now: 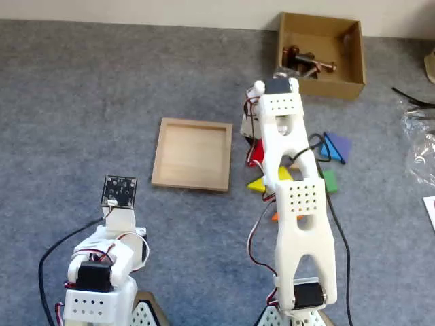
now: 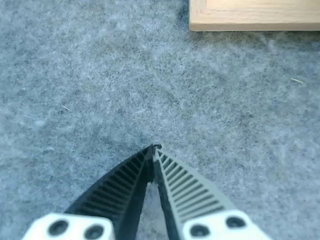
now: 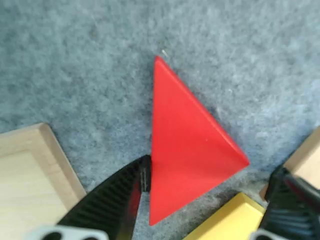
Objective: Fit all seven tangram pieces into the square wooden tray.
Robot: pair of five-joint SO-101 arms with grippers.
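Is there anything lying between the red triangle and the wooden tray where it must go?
Nothing visible. Bare carpet lies between the red triangle and the tray. The yellow piece lies beside the triangle, away from that path. The right gripper has its jaws open on either side of the triangle.

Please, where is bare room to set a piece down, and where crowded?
Bare: the carpet left of the wooden tray, and between tray and left pincer. Crowded: right of the tray, tangram pieces under the right arm.
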